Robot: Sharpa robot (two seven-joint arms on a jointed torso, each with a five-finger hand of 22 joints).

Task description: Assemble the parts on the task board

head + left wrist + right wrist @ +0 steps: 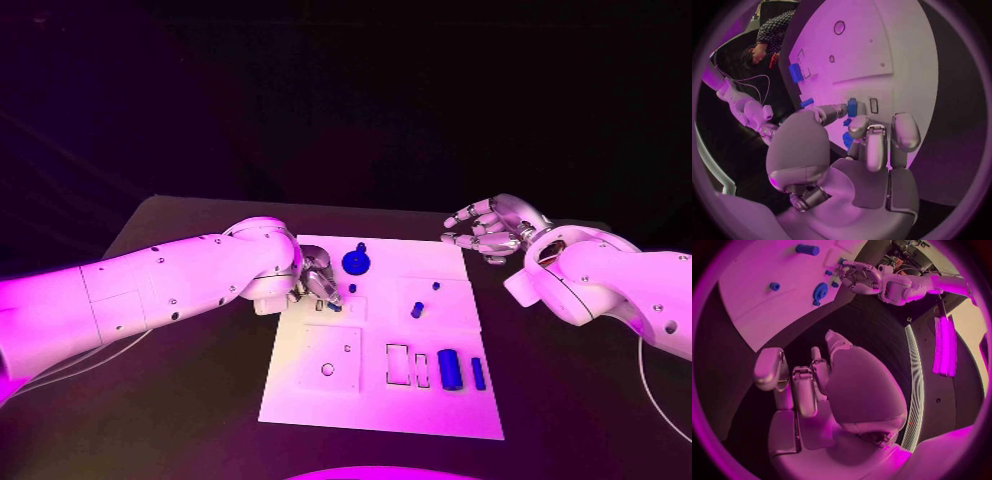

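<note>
Where visible, task board (378, 400) white, w/ blue parts (449, 369).

black table (173, 400) under the white plate, thin pale cable (87, 362) lying across it

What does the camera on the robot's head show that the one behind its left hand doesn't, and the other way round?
Head view alone: the whole right hand, held off the far right corner of the task board with nothing in it, and the pair of blue cylinders lying near the board's front edge. Left wrist view alone: a close look at the left hand, its fingertips pinching a small blue part over the board, beside a rectangular slot. Both share the white board, the left hand on it, and blue parts lying loose.
</note>
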